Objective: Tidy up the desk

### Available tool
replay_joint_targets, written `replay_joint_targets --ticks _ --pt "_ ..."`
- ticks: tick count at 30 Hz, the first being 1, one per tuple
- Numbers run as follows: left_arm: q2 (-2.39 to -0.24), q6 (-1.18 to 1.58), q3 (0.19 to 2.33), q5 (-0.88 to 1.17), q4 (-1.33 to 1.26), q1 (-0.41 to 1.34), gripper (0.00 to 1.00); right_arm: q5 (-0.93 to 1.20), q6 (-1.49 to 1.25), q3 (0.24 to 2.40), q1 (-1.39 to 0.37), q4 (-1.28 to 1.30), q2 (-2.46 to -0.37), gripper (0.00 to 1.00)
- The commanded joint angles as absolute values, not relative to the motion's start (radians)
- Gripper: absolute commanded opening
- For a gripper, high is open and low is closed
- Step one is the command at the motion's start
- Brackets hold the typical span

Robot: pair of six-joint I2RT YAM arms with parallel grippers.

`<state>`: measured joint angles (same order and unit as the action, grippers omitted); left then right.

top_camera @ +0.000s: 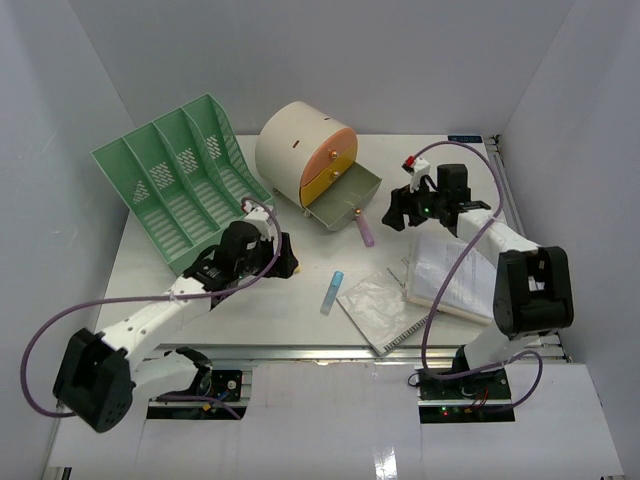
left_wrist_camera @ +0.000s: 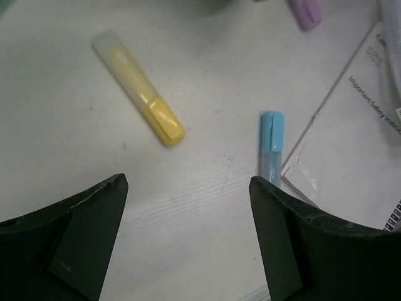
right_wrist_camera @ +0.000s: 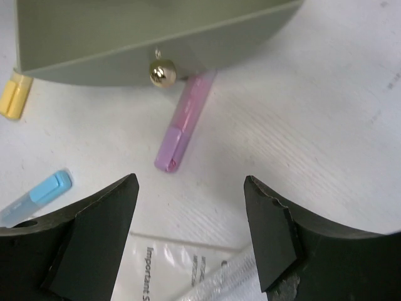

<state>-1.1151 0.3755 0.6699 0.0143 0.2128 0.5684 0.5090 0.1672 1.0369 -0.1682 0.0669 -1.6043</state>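
Overhead, the desk (top_camera: 280, 312) fills the middle, stiff and heavy, a fixture, its long axis running left to right. Left wrist: the left fingers (left_wrist_camera: 81, 238) stand apart, empty, over a light, slick blue highlighter (left_wrist_camera: 271, 141), best pinched mid-barrel. Right wrist: the right fingers (right_wrist_camera: 94, 232) are apart, empty; a purple highlighter (right_wrist_camera: 185, 122) seemingly slips under the drawer (right_wrist_camera: 125, 44).

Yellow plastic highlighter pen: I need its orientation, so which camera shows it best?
The left wrist view: the whole yellow highlighter lies bare on the white desk. The right wrist view catches only one end at its left edge. The top view shows only its tip; the left arm probably covers the rest.
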Motion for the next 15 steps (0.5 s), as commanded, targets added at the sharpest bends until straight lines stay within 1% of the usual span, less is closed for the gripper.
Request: replay_joint_targets --ticks 1,3,7,13,15 --pt "-1.363 0.616 0.786 -0.027 0.253 0.560 0.88 0.468 0.274 0.961 -0.125 0.131 -1.436 0.75" --pt "-1.458 0.655 0.850 -0.059 0.285 0.561 0.86 0.531 0.263 0.922 -0.101 0.110 -1.396 0.75" --pt "-1.538 0.679 0.909 -0.145 0.308 0.581 0.81 0.614 0.232 0.907 -0.041 0.111 -1.362 0.75" --pt "-1.651 0.702 0.967 -0.227 0.335 0.604 0.81 0.687 0.217 0.899 -0.022 0.104 -1.312 0.75" --pt "-1.691 0.715 1.002 -0.275 0.380 0.612 0.76 0.698 0.215 0.897 -0.019 0.102 -1.303 0.76"
